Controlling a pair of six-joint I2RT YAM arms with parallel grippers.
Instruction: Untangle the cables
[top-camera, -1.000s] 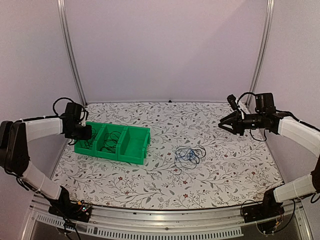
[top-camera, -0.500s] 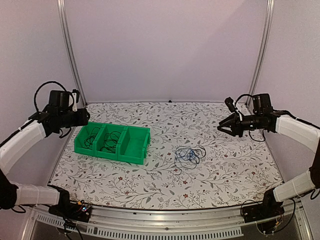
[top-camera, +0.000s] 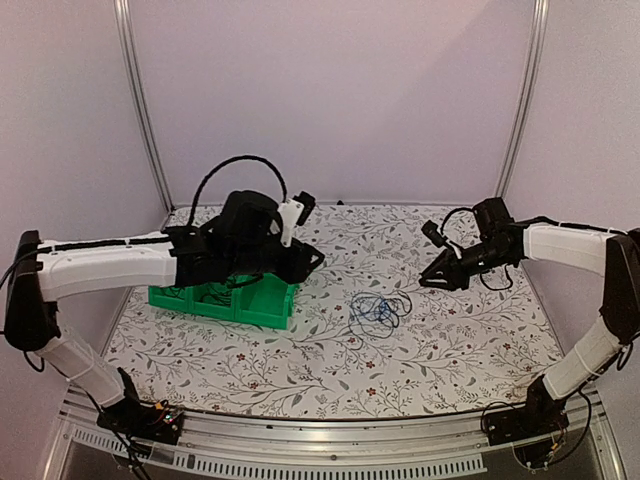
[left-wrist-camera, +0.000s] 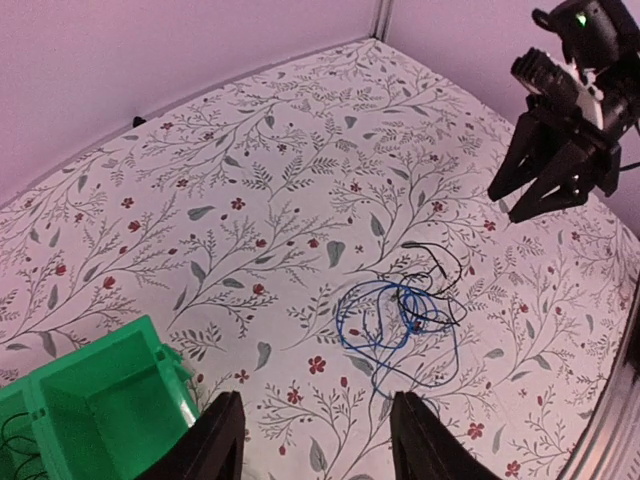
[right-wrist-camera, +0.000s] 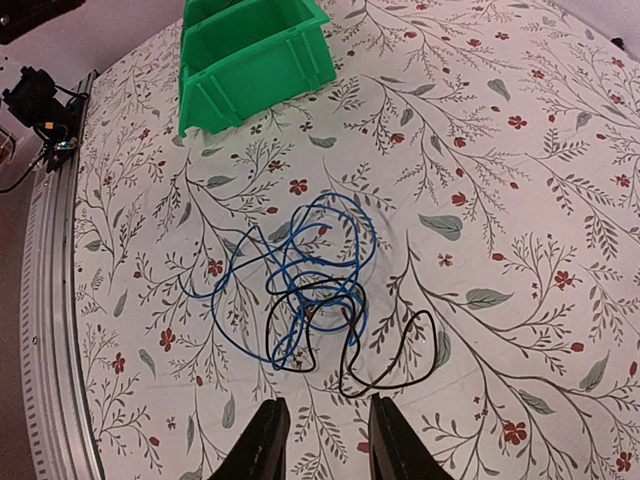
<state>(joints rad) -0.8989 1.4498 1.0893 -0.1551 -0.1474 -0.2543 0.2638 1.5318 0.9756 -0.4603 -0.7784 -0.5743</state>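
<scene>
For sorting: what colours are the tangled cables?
Blue and black cables, clearest in the right wrist view.

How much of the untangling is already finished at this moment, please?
Done: some cables are already separated and lie in the green bin; the blue and black cables lie in one snarl on the table. In hand: nothing; the left gripper and right gripper are both open and empty, held above the table on either side of the snarl. Left: grasp the cables and pull them apart.

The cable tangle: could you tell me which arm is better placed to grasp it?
Probably the right: the right gripper hangs open near the cables; the left gripper, also open, sits farther off by the green bin.
</scene>
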